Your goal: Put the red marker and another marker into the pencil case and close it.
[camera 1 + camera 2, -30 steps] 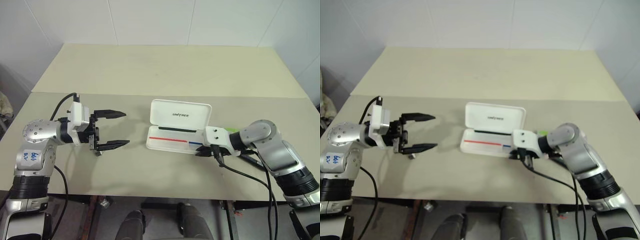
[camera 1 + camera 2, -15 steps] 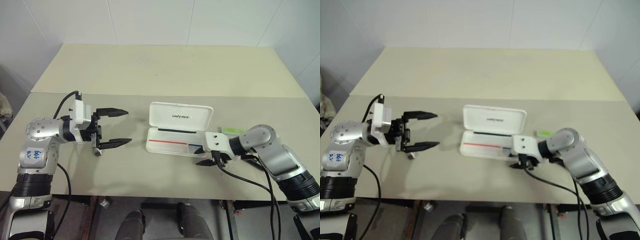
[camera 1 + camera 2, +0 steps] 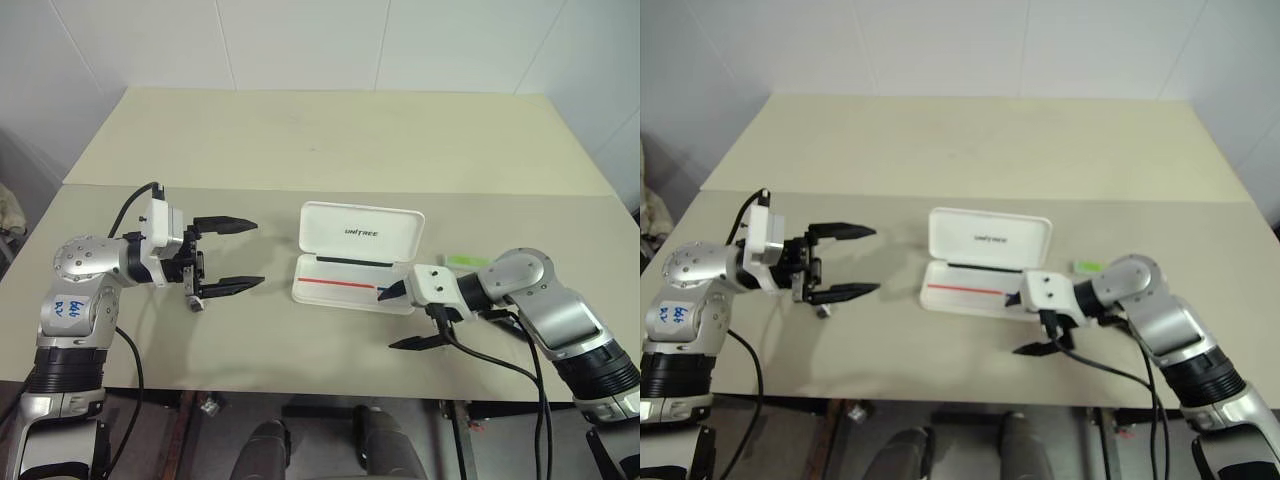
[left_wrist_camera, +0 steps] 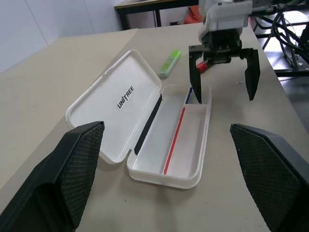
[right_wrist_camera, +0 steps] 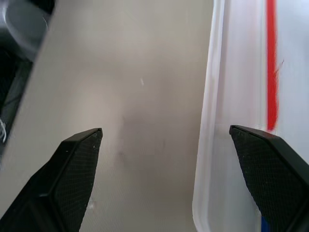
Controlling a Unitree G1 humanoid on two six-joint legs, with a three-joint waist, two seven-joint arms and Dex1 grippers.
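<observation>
Pencil case (image 3: pixel 358 262) lies open and I see no pen inside. Green highlighter (image 3: pixel 467 262) waits just right of it — both my claws (image 3: pixel 226 255) (image 3: pixel 398 318) stand open, empty. Nothing is packed yet.

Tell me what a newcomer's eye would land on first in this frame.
The white pencil case lies open mid-table, lid up, red and blue stripes showing in its tray. The right gripper hangs wide open and empty at the tray's near right corner, and the left gripper waits open to the case's left. A lime-green highlighter lies on the table just right of the case, and a bit of the red marker peeks out behind the right gripper.
</observation>
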